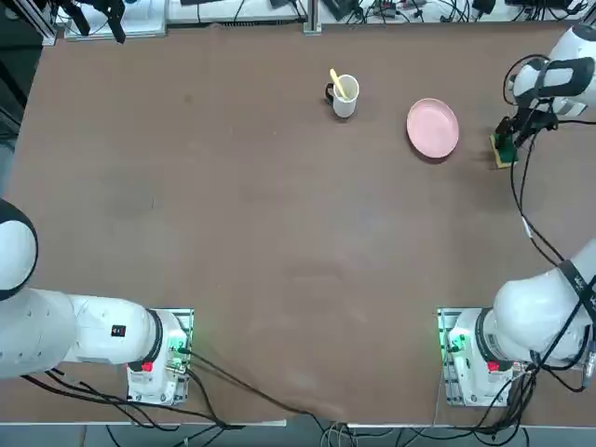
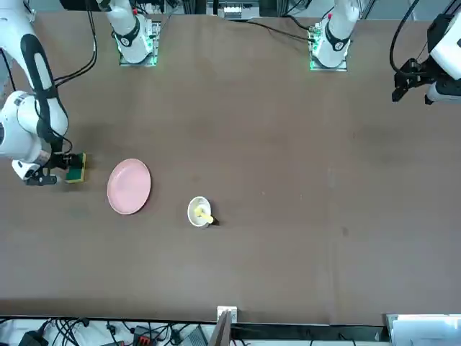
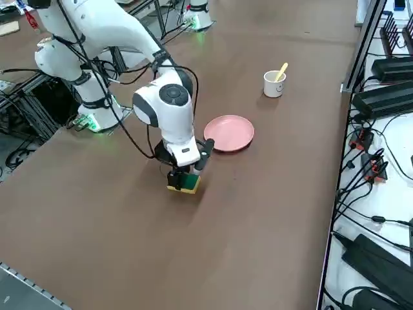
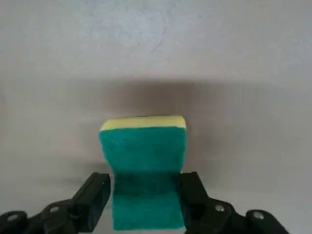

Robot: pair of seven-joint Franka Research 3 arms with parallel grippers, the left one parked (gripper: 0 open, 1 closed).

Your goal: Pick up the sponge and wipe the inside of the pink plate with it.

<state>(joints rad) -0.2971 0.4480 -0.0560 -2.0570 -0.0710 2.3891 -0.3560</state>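
Sponge [image 4: 144, 165] held above brown table [image 1: 233, 233]

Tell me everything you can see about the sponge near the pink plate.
The small rectangular sponge, dark green scouring top over yellow foam, is held just above the brown table, green side up. It is apart from the round pale pink plate, on the side away from the white mug. The right arm's black pincer straddles it, one finger at each long side, close against it.
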